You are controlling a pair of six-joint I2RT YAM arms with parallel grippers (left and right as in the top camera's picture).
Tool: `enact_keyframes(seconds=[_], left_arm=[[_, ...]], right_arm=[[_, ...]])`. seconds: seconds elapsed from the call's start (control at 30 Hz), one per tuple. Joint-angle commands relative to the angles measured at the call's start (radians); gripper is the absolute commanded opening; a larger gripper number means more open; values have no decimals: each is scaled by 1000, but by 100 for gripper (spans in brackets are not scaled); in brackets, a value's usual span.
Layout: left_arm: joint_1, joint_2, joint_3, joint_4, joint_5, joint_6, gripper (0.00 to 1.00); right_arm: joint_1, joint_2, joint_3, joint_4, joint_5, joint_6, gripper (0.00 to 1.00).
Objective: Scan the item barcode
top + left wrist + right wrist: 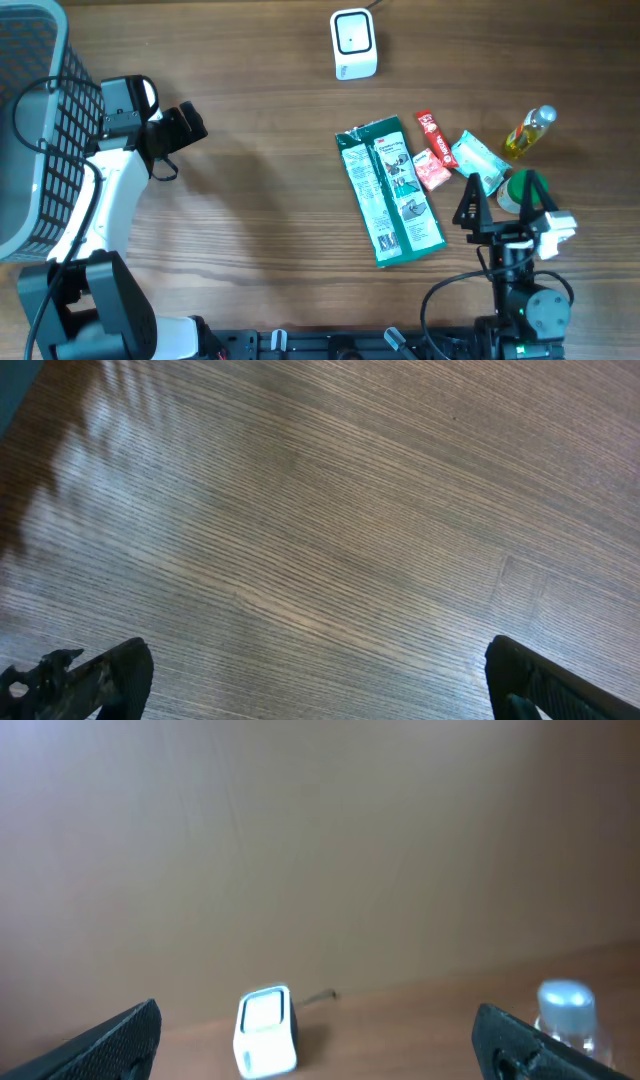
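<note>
On table: one scanner, one bottle

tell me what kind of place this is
Probably a mock shop checkout staged on a wooden table rather than a real store. A white scanner stands at the far edge, a wire basket sits on the left, and packaged goods such as a green packet and a bottle lie on the right.

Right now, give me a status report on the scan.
Left claw open, empty. Right claw open, empty, near teal packet. Green package flat, untouched. Scanner unobstructed.
</note>
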Motion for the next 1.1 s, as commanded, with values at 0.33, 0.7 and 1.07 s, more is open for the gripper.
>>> enact_keyframes(seconds=[0.33,0.7,1.07], left_arm=[[5,3,2,3,-6,12,100],[5,3,2,3,-6,12,100],[-17,-451,2,-95,-6,12,100]], right_arm=[[8,-13,-4,-241,-74,-166,100],[8,-13,-4,-241,-75,-166,100],[8,-13,-4,-241,-74,-166,100]])
